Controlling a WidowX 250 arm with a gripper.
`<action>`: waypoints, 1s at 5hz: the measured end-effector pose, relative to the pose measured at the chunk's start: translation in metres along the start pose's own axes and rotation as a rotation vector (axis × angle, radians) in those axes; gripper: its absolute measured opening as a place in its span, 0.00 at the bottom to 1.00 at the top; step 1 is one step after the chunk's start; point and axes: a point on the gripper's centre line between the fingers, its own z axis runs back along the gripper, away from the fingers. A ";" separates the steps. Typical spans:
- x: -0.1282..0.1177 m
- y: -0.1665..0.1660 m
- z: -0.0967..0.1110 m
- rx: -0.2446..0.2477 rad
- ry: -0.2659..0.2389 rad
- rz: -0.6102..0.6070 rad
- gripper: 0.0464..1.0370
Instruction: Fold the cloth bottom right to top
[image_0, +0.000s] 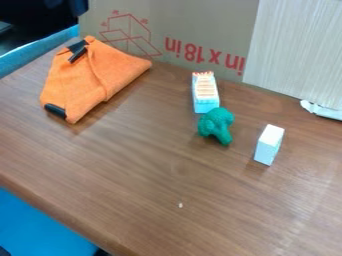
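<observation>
An orange cloth (90, 80) lies folded at the left back of the table, with a layer turned over and a slanting fold edge across it. Black pieces show at its upper left corner and at its lower left corner. A dark part of my arm and gripper (50, 10) is at the upper left edge, above and behind the cloth and apart from it. How the gripper stands is hard to make out there.
A brown table (133, 175) carries a small carton-like block (205, 92), a green toy broccoli (216, 125) and a white and light blue block (269, 145) right of the cloth. A cardboard panel (180, 30) and a pale ribbed panel (297, 50) stand along the back.
</observation>
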 end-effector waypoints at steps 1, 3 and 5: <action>-0.014 -0.026 0.032 -0.008 -0.032 -0.010 0.96; -0.014 -0.026 0.037 0.000 -0.040 -0.011 0.96; -0.014 -0.026 0.037 0.000 -0.040 -0.011 0.96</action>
